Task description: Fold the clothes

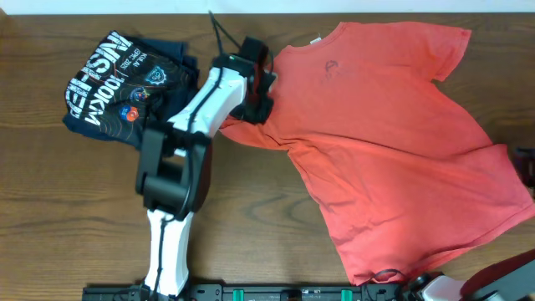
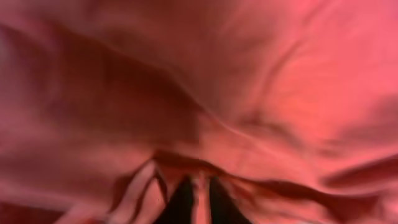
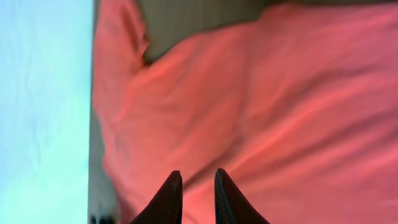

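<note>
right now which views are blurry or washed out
Overhead: sharp, evenly lit, the orange-red T-shirt clear. Left wrist: heavily blurred, fabric fills the frame, dim and red-tinted. Right wrist: soft focus, a washed-out pale band down the left edge.

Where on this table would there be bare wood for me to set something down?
Bare wood lies between the left arm and the orange-red T-shirt, and left of that arm below the navy folded shirt. The right half of the table is crowded with T-shirt.

white "100km" and partial "nisher" on navy shirt (image 1: 117, 79)
</note>
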`<control>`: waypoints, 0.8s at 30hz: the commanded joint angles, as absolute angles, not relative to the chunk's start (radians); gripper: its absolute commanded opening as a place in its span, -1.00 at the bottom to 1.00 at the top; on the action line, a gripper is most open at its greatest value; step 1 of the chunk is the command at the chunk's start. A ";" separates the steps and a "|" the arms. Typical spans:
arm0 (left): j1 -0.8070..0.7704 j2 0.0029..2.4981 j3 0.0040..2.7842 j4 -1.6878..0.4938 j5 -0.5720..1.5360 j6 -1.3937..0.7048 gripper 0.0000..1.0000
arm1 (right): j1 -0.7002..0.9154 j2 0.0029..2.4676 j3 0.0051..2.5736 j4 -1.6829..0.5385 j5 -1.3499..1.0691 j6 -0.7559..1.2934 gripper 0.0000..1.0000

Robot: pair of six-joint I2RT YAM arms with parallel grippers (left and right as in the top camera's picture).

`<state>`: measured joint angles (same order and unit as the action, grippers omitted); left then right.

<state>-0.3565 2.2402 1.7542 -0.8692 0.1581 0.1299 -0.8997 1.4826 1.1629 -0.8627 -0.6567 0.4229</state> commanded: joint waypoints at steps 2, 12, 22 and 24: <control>-0.326 2.294 1.752 -0.869 0.133 0.102 -0.88 | -0.817 1.406 1.169 -0.907 -0.706 0.318 -0.66; -0.193 2.328 1.645 -1.055 0.073 -0.137 -0.88 | -0.633 1.384 1.132 -0.989 -0.386 0.355 -0.58; -0.102 2.292 1.623 -1.152 0.099 -0.112 -0.88 | -0.558 1.393 0.773 -0.695 -0.093 0.588 -0.56; -0.109 2.261 1.623 -1.137 0.137 -0.105 -0.87 | -0.563 1.403 0.683 -0.612 -0.090 0.635 -0.72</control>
<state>-0.1009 2.2498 1.6592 -1.1675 0.1501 -0.1184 -0.5625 1.3930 0.7761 -0.6601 -0.1841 0.5205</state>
